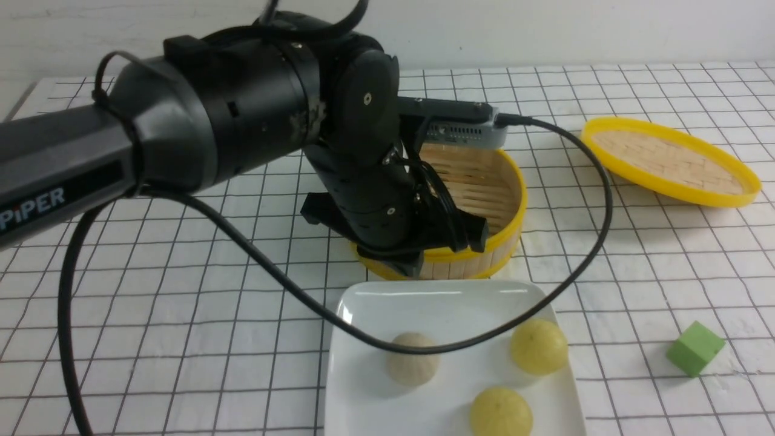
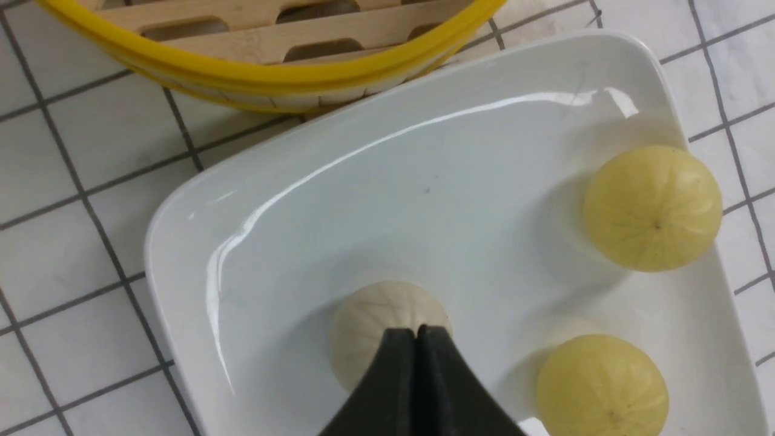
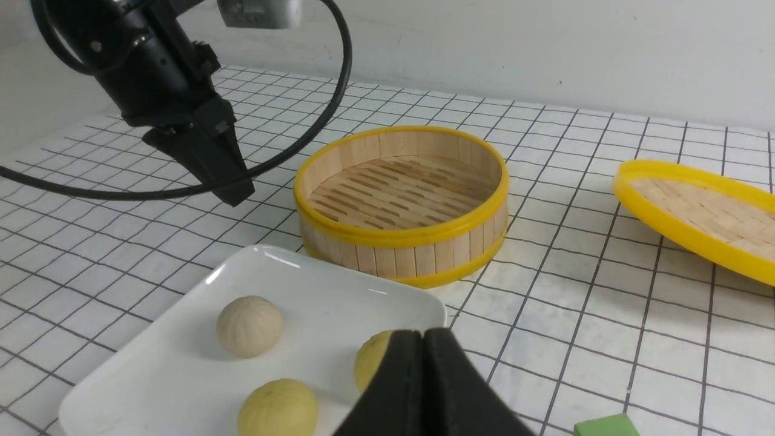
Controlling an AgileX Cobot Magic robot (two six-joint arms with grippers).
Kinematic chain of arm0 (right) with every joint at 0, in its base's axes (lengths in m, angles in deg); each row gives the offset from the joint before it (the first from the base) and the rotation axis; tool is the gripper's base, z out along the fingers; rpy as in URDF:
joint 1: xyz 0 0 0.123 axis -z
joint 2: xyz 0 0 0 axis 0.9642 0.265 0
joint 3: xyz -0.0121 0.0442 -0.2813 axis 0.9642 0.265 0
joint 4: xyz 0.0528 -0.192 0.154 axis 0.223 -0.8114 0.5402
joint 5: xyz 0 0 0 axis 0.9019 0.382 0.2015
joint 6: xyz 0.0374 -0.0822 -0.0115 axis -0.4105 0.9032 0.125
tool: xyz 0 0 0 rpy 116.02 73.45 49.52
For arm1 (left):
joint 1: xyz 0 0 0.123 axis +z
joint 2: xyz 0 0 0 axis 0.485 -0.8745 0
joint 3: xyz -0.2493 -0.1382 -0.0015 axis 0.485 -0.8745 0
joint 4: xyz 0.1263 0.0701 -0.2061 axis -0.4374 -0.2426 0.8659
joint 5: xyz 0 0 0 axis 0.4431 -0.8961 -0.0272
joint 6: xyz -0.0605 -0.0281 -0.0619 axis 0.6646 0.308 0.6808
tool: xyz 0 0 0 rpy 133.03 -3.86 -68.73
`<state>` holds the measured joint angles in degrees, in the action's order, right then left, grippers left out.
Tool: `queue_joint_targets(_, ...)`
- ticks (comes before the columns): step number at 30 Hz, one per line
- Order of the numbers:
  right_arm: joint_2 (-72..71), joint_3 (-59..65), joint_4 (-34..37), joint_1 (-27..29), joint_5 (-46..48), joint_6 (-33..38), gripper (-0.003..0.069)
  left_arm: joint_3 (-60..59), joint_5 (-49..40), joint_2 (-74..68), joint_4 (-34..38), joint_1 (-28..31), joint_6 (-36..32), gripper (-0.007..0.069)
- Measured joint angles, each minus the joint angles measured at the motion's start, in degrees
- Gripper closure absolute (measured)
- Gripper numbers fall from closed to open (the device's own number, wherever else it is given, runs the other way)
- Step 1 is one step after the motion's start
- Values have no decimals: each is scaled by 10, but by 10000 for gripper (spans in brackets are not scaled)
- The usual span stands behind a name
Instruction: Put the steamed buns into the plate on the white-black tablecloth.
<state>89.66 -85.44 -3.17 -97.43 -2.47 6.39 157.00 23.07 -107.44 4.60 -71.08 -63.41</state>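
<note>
Three steamed buns lie in the white plate (image 1: 448, 306) on the white-black tablecloth (image 1: 200, 303): a beige bun (image 1: 413, 358) and two pale yellow buns (image 1: 539, 346) (image 1: 501, 413). My left gripper (image 1: 404, 266) is shut and empty. It hangs above the plate's far edge, in front of the steamer. In the left wrist view its tips (image 2: 418, 332) are closed over the beige bun (image 2: 369, 315), apart from it. My right gripper (image 3: 424, 336) is shut and empty, in front of the plate, and is out of the front view.
An empty yellow-rimmed bamboo steamer (image 1: 484, 181) stands just behind the plate. Its lid (image 1: 669, 160) lies tilted at the far right. A green cube (image 1: 695, 348) sits right of the plate. The left arm's black cable (image 1: 339, 321) hangs across the plate.
</note>
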Motion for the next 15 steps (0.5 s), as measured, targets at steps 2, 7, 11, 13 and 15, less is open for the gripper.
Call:
queue_joint_targets(2, 0, 4, 0, 0, -2, 0, 661, 0, 3, 0, 0, 0, 0, 622)
queue_joint_targets(7, -10, 49, 0, 7, -23, 0, 657, 0, 5, 0, -1, 0, 0, 615)
queue_joint_targets(11, -18, 126, 0, 56, -97, 1, 655, 0, 5, 0, -25, 0, -1, 612)
queue_joint_targets(13, -18, 159, -1, 89, -119, 1, 653, 1, 4, 3, -37, -1, 0, 612)
queue_joint_targets(15, -18, 172, -1, 104, -124, 1, 652, 4, 0, 8, -45, -1, 0, 610)
